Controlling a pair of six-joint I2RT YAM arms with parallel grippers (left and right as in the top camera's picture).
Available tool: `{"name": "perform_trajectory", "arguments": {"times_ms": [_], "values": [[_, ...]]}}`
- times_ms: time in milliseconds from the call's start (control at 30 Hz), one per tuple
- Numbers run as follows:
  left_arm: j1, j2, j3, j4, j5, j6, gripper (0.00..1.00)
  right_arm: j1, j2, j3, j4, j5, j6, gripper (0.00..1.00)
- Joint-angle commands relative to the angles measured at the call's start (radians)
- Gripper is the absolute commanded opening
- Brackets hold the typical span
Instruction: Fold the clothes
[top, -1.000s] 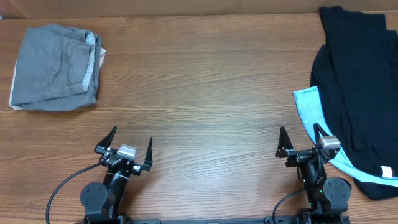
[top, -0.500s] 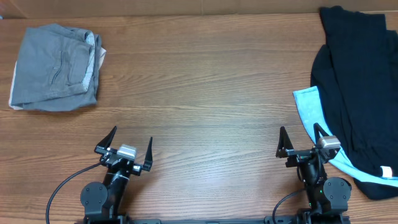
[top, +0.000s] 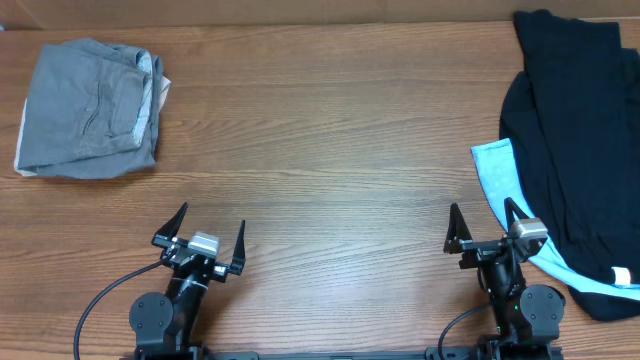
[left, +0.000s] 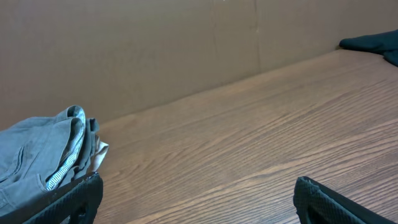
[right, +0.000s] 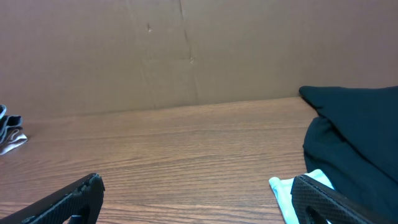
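A folded grey garment (top: 90, 108) lies at the far left of the wooden table; it also shows in the left wrist view (left: 40, 158). A heap of black clothing (top: 575, 130) lies at the right edge over a light blue garment (top: 497, 178); both show in the right wrist view, black (right: 357, 134) and light blue (right: 292, 190). My left gripper (top: 208, 236) is open and empty near the front edge. My right gripper (top: 481, 226) is open and empty, its right finger beside the light blue garment.
A brown cardboard wall (right: 186, 50) stands along the table's far edge. Bare wooden tabletop (top: 320, 150) spans between the two clothing piles. Black cables run from the arm bases at the front edge.
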Motion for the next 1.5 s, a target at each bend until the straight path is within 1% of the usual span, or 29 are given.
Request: {"name": "perform_trajectory", "arguments": {"times_ms": [0, 1400, 1467], "values": [[0.005, -0.011, -0.007, 0.000, -0.012, -0.010, 1.00, -0.005, -0.012, -0.010, 0.004, 0.010, 0.003, 1.00], [0.005, -0.011, -0.007, 0.000, -0.013, -0.010, 1.00, -0.005, -0.012, -0.010, 0.004, 0.010, 0.003, 1.00], [0.006, -0.011, -0.007, 0.002, -0.035, 0.027, 1.00, -0.005, -0.012, -0.010, 0.004, 0.010, 0.003, 1.00]]}}
